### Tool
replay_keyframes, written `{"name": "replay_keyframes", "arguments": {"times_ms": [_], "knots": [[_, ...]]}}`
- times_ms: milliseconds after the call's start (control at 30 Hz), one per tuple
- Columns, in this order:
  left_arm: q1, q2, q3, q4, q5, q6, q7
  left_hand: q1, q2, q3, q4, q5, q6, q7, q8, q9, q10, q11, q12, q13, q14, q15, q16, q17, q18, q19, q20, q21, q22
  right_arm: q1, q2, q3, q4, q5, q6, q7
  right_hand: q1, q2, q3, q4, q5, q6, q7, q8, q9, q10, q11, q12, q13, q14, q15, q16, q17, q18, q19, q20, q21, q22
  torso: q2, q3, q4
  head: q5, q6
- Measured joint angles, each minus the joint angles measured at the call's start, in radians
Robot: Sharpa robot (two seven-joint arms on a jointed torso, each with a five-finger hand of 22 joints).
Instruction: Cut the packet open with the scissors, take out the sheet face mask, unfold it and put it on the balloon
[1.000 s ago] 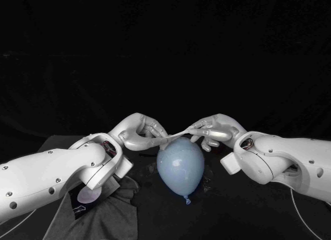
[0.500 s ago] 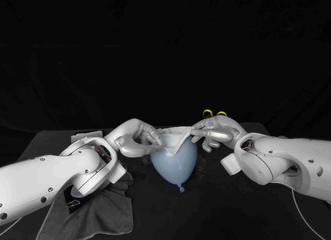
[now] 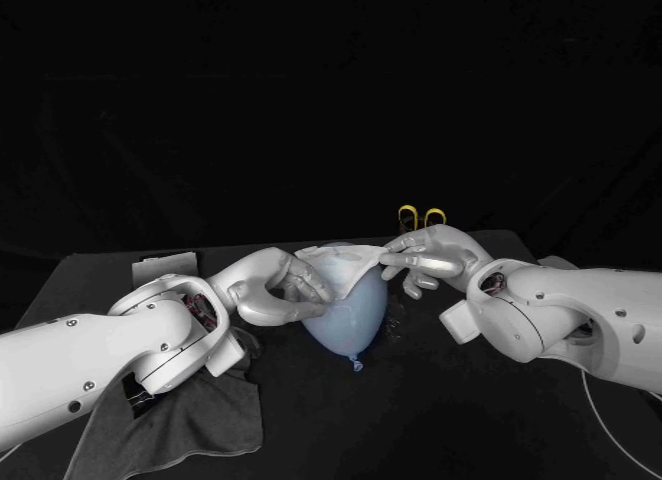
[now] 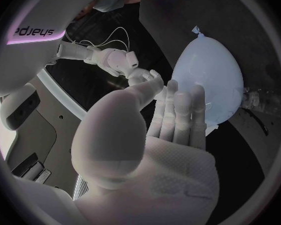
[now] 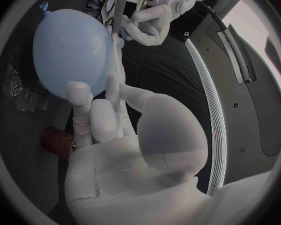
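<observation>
Draping the mask [image 3: 340, 262] over the fat end of the balloon [image 3: 346, 318] right now, both hands on it. I'm holding one edge with the left hand [image 3: 278, 287], fingers nearly straight and laid along the balloon's side, thumb close in. The right hand [image 3: 429, 262] is pinching the opposite edge between thumb and a finger, other fingers loosely curled. The balloon is lying on the table [image 3: 418, 400] between the hands, knot end pointing toward me. The mask is out and opened up, so the cutting and pulling-out look done. The scissors [image 3: 422, 214] are standing upright just behind the right hand, nobody touching them. I'm judging this as near the end: what's left is settling the mask flat on the balloon and letting go. Can't tell how smoothly it's sitting. A grey cloth [image 3: 201, 410] is lying under the left arm.
</observation>
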Motion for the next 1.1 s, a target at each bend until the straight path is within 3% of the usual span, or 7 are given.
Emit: {"name": "replay_keyframes", "arguments": {"times_ms": [200, 367, 600, 700, 833, 967, 1100], "knots": [[-0.003, -0.017, 0.000, -0.002, 0.001, 0.019, -0.001, 0.001, 0.001, -0.004, 0.004, 0.000, -0.005, 0.002, -0.013, -0.011, -0.014, 0.007, 0.000, -0.004, -0.052, 0.005, -0.027, -0.067, 0.000, 0.004, 0.011, -0.016, -0.015, -0.002, 0.003, -0.001, -0.006, -0.004, 0.001, -0.007, -0.003, 0.002, 0.007, 0.002, 0.001, 0.000, 0.000, 0.000, 0.000, 0.000, 0.000, 0.000, 0.001, 0.000, 0.000, -0.012, -0.014, -0.006, -0.002, -0.002, -0.021, -0.008, 0.001, 0.0002, -0.0004, -0.010, -0.002], [-0.004, -0.039, 0.007, -0.005, 0.025, 0.008, 0.015, 0.031, 0.031, 0.006, -0.006, 0.000, 0.023, 0.008, -0.013, -0.016, -0.018, 0.011, 0.015, -0.008, -0.084, 0.006, -0.085, -0.100, -0.001, 0.000, 0.015, -0.032, -0.026, -0.002, 0.008, -0.001, -0.010, -0.004, 0.001, -0.003, -0.011, 0.002, 0.013, 0.004, 0.001, 0.000, 0.000, 0.000, 0.000, -0.004, 0.000, 0.000, 0.004, -0.006, -0.005, -0.026, -0.031, 0.009, -0.013, -0.002, -0.039, -0.015, 0.002, 0.0003, -0.0005, -0.017, -0.006], [-0.002, -0.051, 0.048, -0.034, 0.084, -0.019, 0.056, 0.061, 0.045, 0.018, -0.027, 0.000, 0.037, 0.011, -0.021, -0.030, -0.012, 0.005, 0.050, -0.005, -0.119, 0.004, -0.210, -0.159, -0.001, -0.046, 0.020, -0.036, -0.024, -0.003, 0.017, -0.001, -0.015, -0.007, 0.001, 0.017, -0.013, 0.000, 0.013, 0.004, 0.001, 0.000, 0.000, 0.000, 0.000, -0.004, 0.000, 0.000, 0.004, -0.008, -0.004, -0.027, -0.032, 0.010, -0.013, -0.002, -0.039, -0.017, 0.002, -0.0011, 0.0005, -0.025, -0.013], [0.011, -0.043, 0.065, -0.058, 0.102, -0.025, 0.076, 0.061, 0.045, 0.021, -0.029, 0.000, 0.037, 0.011, -0.029, -0.036, -0.007, 0.007, 0.061, -0.004, -0.149, 0.007, -0.287, -0.191, -0.001, -0.080, 0.036, -0.068, -0.042, -0.003, 0.020, -0.001, -0.016, -0.018, 0.001, 0.026, -0.013, 0.000, 0.013, 0.004, 0.001, -0.001, 0.000, 0.000, 0.000, -0.004, 0.000, 0.000, 0.004, -0.008, -0.004, -0.027, -0.033, 0.010, -0.013, -0.002, -0.039, -0.016, 0.002, -0.0010, 0.0006, -0.026, -0.014], [0.043, -0.008, 0.080, -0.109, 0.118, -0.028, 0.098, 0.048, 0.036, 0.027, -0.023, 0.000, 0.031, 0.017, -0.048, -0.046, -0.040, 0.025, 0.029, -0.032, -0.211, 0.036, -0.413, -0.240, -0.001, -0.155, 0.072, -0.172, -0.100, -0.003, 0.027, -0.001, -0.018, -0.050, -0.001, 0.042, -0.016, -0.003, 0.013, 0.004, 0.001, -0.002, -0.001, 0.000, 0.000, -0.004, 0.000, 0.000, 0.004, -0.007, -0.004, -0.027, -0.033, 0.010, -0.013, -0.002, -0.037, -0.012, 0.001, -0.0011, 0.0006, -0.026, -0.014], [0.070, 0.044, 0.085, -0.180, 0.119, -0.027, 0.115, 0.011, 0.003, 0.034, 0.003, 0.002, 0.008, 0.037, -0.064, -0.053, -0.070, 0.048, -0.035, -0.085, -0.257, 0.068, -0.548, -0.291, -0.017, -0.206, 0.130, -0.379, -0.231, -0.003, 0.030, -0.001, -0.019, -0.092, -0.006, 0.061, -0.017, -0.004, 0.013, 0.004, 0.001, -0.002, -0.001, 0.000, 0.000, -0.004, 0.000, 0.000, 0.005, -0.007, -0.004, -0.027, -0.032, 0.009, -0.013, -0.002, -0.028, -0.011, 0.001, -0.0010, 0.0004, -0.023, -0.010], [0.083, 0.109, 0.087, -0.261, 0.105, -0.013, 0.125, -0.010, -0.019, 0.013, 0.028, 0.002, -0.025, 0.051, -0.069, -0.054, -0.088, 0.066, -0.084, -0.128, -0.270, 0.089, -0.669, -0.328, -0.017, -0.200, 0.144, -0.538, -0.338, 0.000, 0.032, 0.000, -0.014, -0.146, -0.009, 0.075, -0.017, -0.004, 0.013, 0.004, 0.001, -0.003, -0.001, -0.001, 0.000, -0.004, 0.000, 0.000, 0.005, -0.007, -0.004, -0.027, -0.031, 0.009, -0.013, -0.002, -0.026, -0.008, 0.000, -0.0004, 0.0001, -0.021, -0.005]]}}
